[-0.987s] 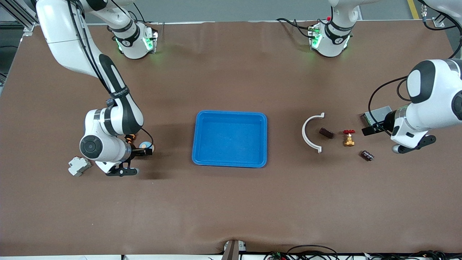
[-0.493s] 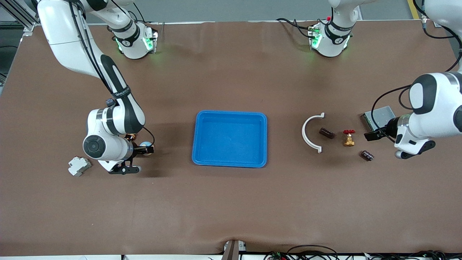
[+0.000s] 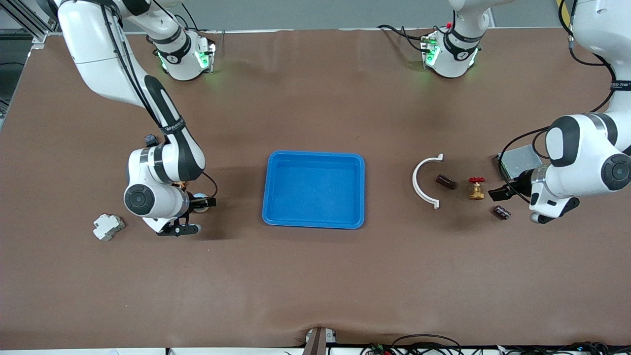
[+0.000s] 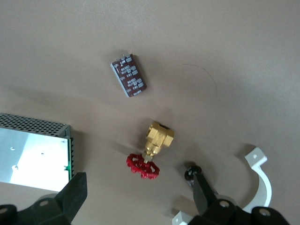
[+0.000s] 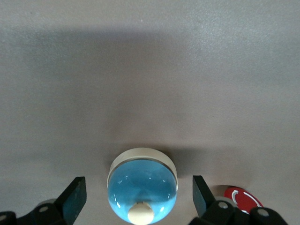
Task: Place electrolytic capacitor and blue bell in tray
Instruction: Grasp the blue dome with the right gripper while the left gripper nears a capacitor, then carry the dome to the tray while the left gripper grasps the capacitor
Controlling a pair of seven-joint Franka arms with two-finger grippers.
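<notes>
The blue bell (image 5: 143,187), a blue dome with a cream button on a pale base, stands on the table between my right gripper's (image 5: 138,197) open fingers (image 5: 74,199), which do not touch it. In the front view the bell (image 3: 200,201) is mostly hidden under that gripper (image 3: 203,202). The electrolytic capacitor (image 3: 502,212), a small dark cylinder with printed marks, lies near the left arm's end of the table and shows in the left wrist view (image 4: 129,75). My left gripper (image 3: 497,193) (image 4: 138,192) is open and empty, above the table between the capacitor and a brass valve. The blue tray (image 3: 314,223) is empty.
A brass valve with a red handwheel (image 3: 476,188) (image 4: 152,150), a small dark block (image 3: 446,181), a white curved clamp (image 3: 425,183) (image 4: 262,180) and a grey metal box (image 3: 515,159) (image 4: 33,152) lie by the capacitor. A grey-white part (image 3: 108,227) and a red item (image 5: 241,199) lie by the bell.
My left gripper has moved from beside the grey box toward the valve and capacitor. My right arm has shifted a little toward the tray, its gripper still at the bell.
</notes>
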